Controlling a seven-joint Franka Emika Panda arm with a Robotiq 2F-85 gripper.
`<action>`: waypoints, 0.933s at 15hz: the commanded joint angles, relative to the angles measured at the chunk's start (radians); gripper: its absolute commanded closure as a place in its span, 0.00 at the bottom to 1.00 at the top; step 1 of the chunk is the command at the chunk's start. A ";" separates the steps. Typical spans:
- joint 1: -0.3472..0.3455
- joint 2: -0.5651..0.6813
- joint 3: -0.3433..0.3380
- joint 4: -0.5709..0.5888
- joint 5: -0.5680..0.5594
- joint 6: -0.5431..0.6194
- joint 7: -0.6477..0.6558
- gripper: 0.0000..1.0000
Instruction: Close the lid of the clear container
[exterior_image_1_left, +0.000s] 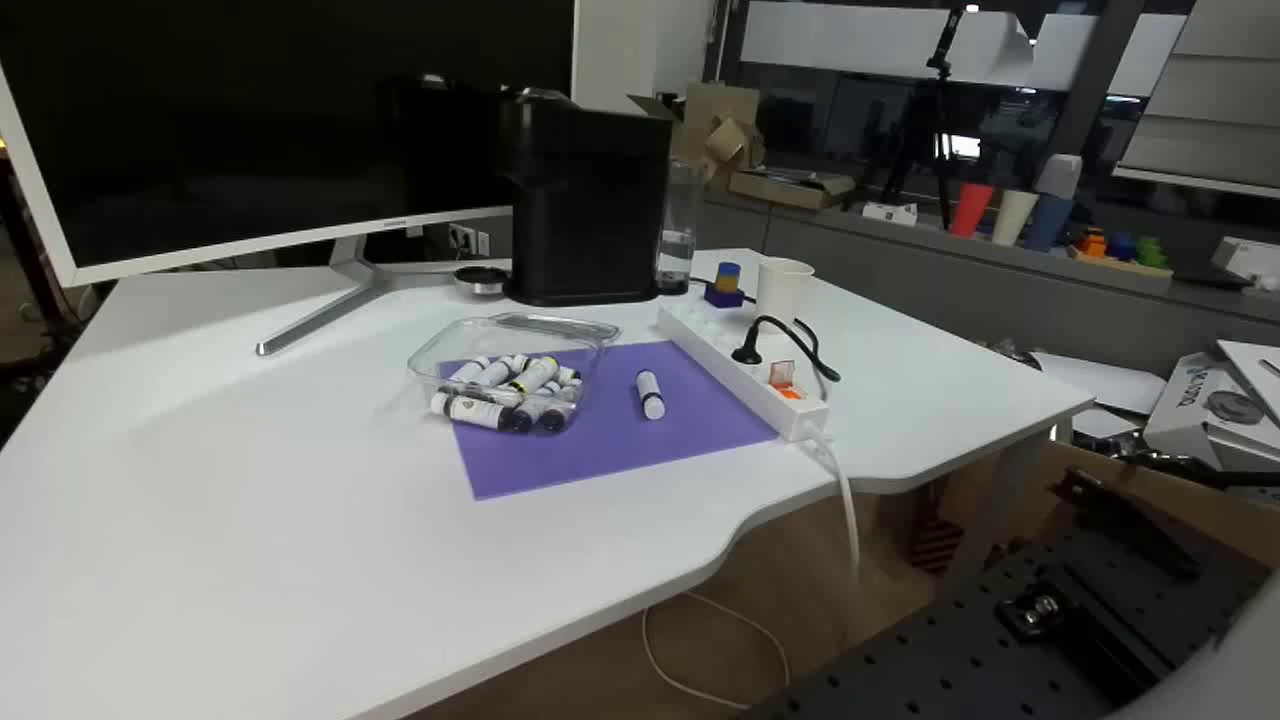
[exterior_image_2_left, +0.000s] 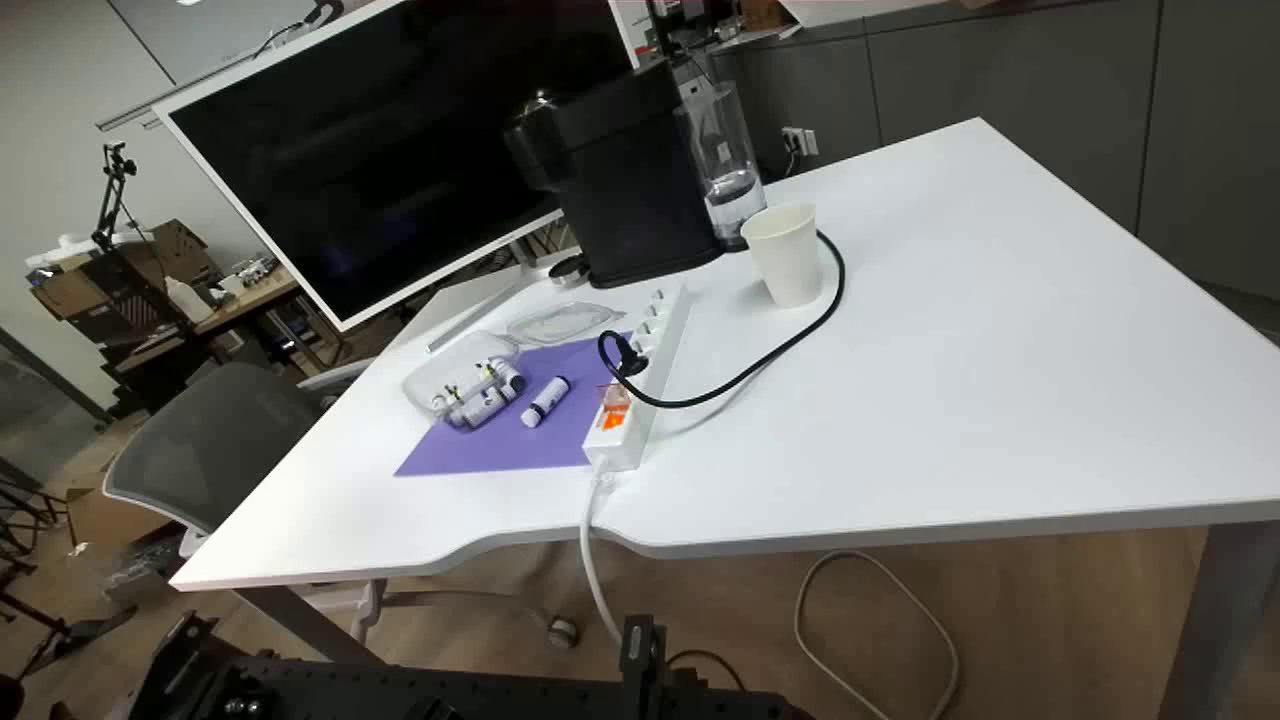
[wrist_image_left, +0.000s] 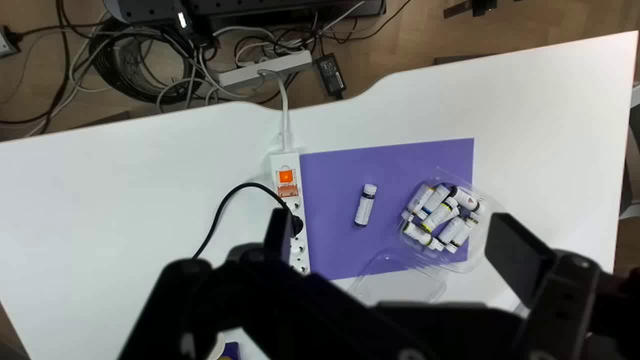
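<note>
Lying open beside the box (exterior_image_1_left: 440, 347), the lid (exterior_image_1_left: 557, 325) presumably gives access to the bottles (exterior_image_1_left: 536, 375) inside.
The gripper (wrist_image_left: 390, 227) is spread wide, grasping nothing, likely meant to take the lid's edge; whether lid and box are joined I cannot tell. The box overhangs the mat's (exterior_image_1_left: 600, 455) edge. The machine (exterior_image_1_left: 595, 200) near the lid and the strip (exterior_image_1_left: 715, 350) along the mat may limit approach; wider room seems above the table (exterior_image_1_left: 250, 520), away from the strip.

Clear container (exterior_image_1_left: 475, 345), upright and open, partly on purple mat (wrist_image_left: 340, 210), transparent lid (wrist_image_left: 402, 283) just beside.
</note>
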 joint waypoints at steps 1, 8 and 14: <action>-0.012 0.003 0.008 0.004 0.005 -0.002 -0.006 0.00; -0.012 0.002 0.008 0.004 0.005 -0.002 -0.006 0.00; -0.016 0.007 0.019 -0.015 0.001 0.067 0.014 0.00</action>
